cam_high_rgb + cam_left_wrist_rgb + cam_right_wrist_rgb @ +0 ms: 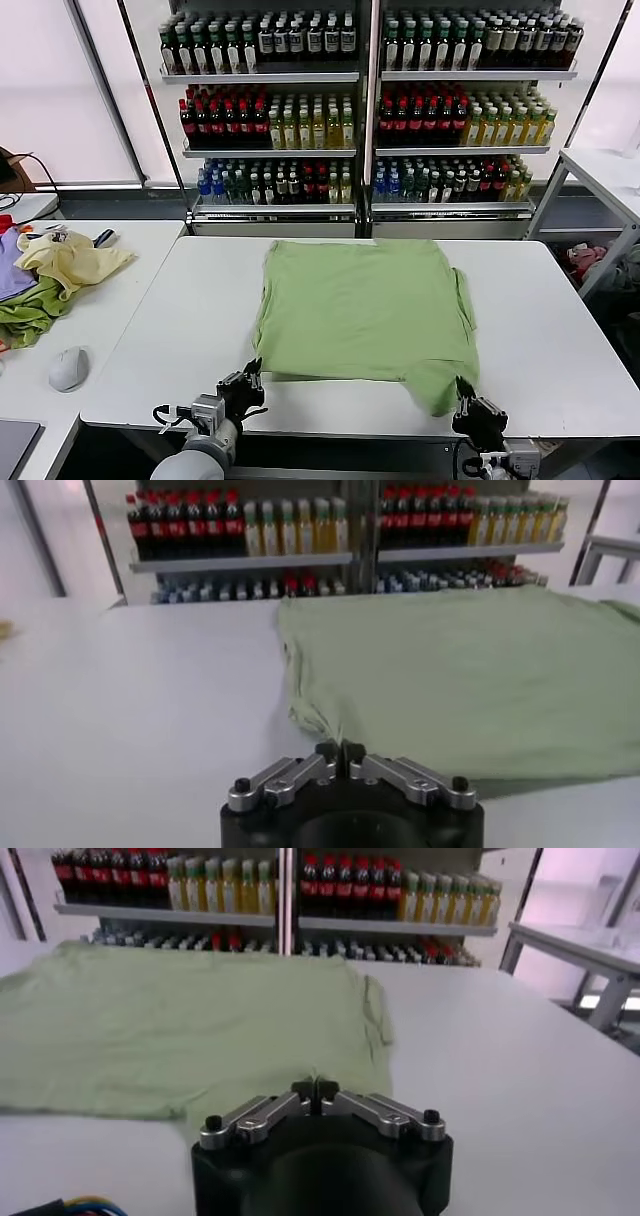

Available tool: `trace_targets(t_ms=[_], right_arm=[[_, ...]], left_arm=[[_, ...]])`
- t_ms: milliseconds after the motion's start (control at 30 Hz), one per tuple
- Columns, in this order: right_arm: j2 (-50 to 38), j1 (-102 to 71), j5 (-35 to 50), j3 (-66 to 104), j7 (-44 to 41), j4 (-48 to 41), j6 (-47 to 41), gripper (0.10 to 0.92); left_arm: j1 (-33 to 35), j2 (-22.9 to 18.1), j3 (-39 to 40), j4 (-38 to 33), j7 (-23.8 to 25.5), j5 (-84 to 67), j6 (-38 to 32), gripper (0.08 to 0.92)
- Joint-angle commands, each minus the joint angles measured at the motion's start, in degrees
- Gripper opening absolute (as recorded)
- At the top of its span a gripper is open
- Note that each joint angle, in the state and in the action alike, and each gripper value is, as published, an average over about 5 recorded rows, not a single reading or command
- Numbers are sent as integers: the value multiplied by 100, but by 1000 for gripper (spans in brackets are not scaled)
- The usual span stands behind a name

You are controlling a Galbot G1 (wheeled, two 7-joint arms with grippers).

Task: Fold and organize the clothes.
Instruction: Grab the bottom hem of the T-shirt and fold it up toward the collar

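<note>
My left gripper [248,375] and right gripper [463,392], fingers together on cloth, hold on at seven and five o'clock of the shirt [362,305], by its near hem.

Light green shirt [363,307] spread flat, mid-table, near-right corner folded.

I'm seeing bottle-filled shelves [365,100] standing behind the white surface [560,330], with bright windows [45,90] glowing left.

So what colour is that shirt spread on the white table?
Light green shirt, plain on the side showing; clearest in the head view.
</note>
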Motion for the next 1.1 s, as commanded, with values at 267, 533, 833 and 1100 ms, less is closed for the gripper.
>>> trace_targets(t_ms=[267, 533, 833, 1100], right_arm=[[-443, 1377, 67, 4, 4, -755, 90, 125], [-601, 2182, 28, -303, -11, -1516, 59, 125], [-598, 2840, -175, -750, -43, -2271, 45, 125], [-443, 3253, -458, -1054, -40, -2769, 63, 125]], left_arm=[[-1009, 298, 169, 609, 14, -374, -183, 111], [-1676, 164, 447, 1308, -35, -317, -179, 111], [-2256, 55, 704, 1996, -46, -71, -181, 111], [-2623, -52, 924, 2535, 24, 318, -127, 111]])
